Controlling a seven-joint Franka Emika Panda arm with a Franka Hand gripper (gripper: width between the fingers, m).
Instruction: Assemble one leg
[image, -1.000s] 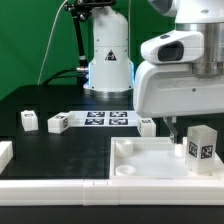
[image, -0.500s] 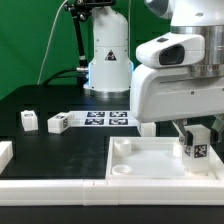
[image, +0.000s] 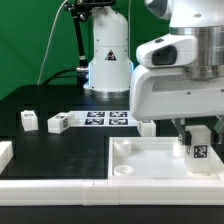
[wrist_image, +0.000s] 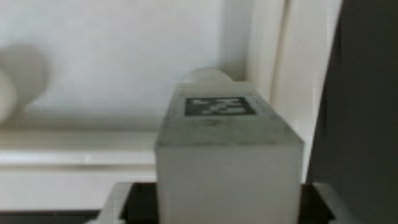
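Observation:
My gripper (image: 193, 130) is shut on a leg (image: 198, 147), a small white square-sided block with a black-and-white tag on its face. It holds the leg upright over the near right corner of the large white tray-shaped piece (image: 140, 152). In the wrist view the leg (wrist_image: 228, 150) fills the middle between my two dark fingers, its tagged end pointing at the tray's raised rim (wrist_image: 267, 60). Three more legs lie on the black table: one at the exterior view's left (image: 29, 120), one beside the marker board (image: 58, 123), one behind the tray (image: 147, 126).
The marker board (image: 105, 119) lies flat at the table's back middle. A white robot base (image: 108, 60) stands behind it. A white rail (image: 50, 186) runs along the front edge, with a short white block (image: 4, 153) at the exterior view's left.
My gripper has closed on the leg, which is still over the tray's right corner.

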